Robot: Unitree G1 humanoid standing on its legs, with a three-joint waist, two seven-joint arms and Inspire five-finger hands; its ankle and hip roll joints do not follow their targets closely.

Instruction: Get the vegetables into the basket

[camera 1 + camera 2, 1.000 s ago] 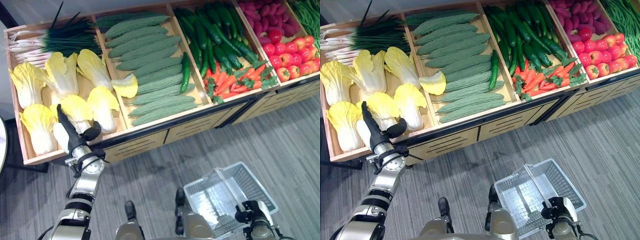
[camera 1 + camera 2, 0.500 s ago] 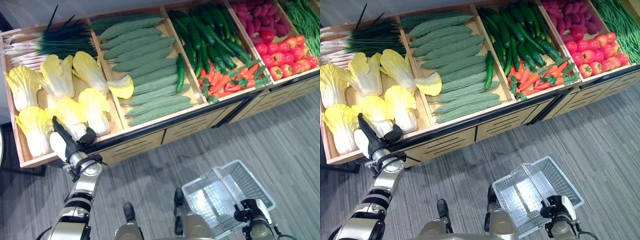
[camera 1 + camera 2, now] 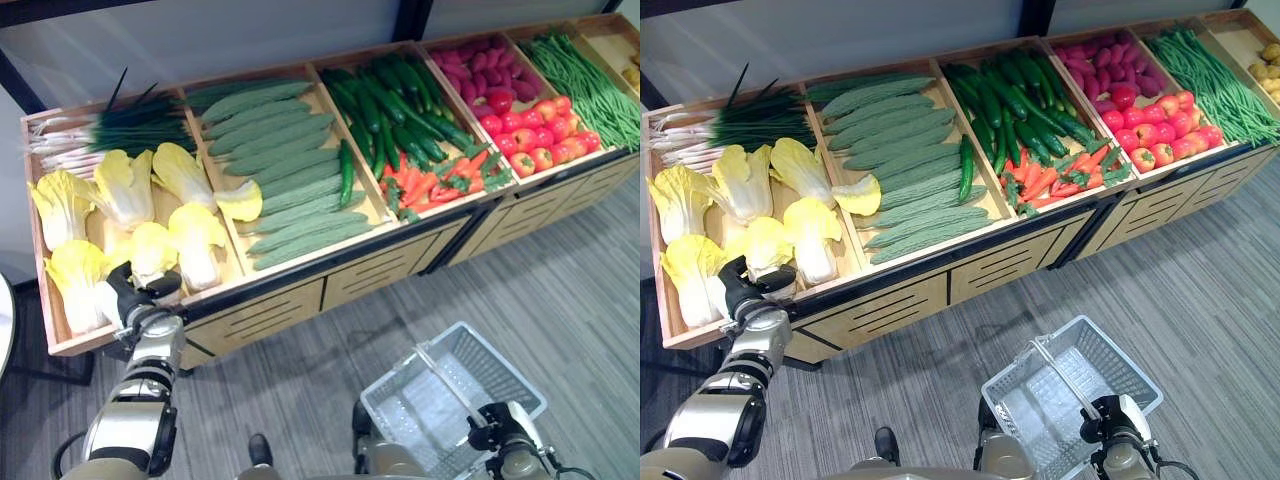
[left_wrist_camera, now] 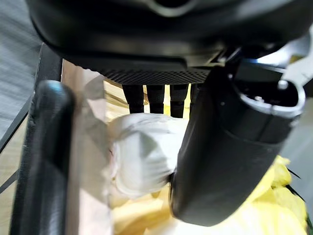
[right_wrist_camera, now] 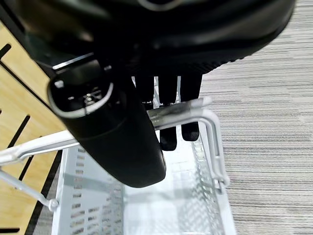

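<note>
Several yellow napa cabbages lie in the leftmost wooden crate of the stand. My left hand is at that crate's front lip, against the front cabbage. In the left wrist view the fingers run straight down behind the cabbage's white base, with the thumb on the near side. The hand is open. A white plastic basket hangs low over the floor. My right hand is shut on the basket's handle, fingers curled round the bar.
Other crates hold scallions, pale bumpy gourds, dark cucumbers, carrots, tomatoes, purple tubers and green beans. Wooden drawer fronts face grey carpet.
The camera has pulled back and shifted. My left hand has dropped from above the cabbages to the crate's front lip, round the front cabbage's base. My right hand keeps hold of the basket handle.
</note>
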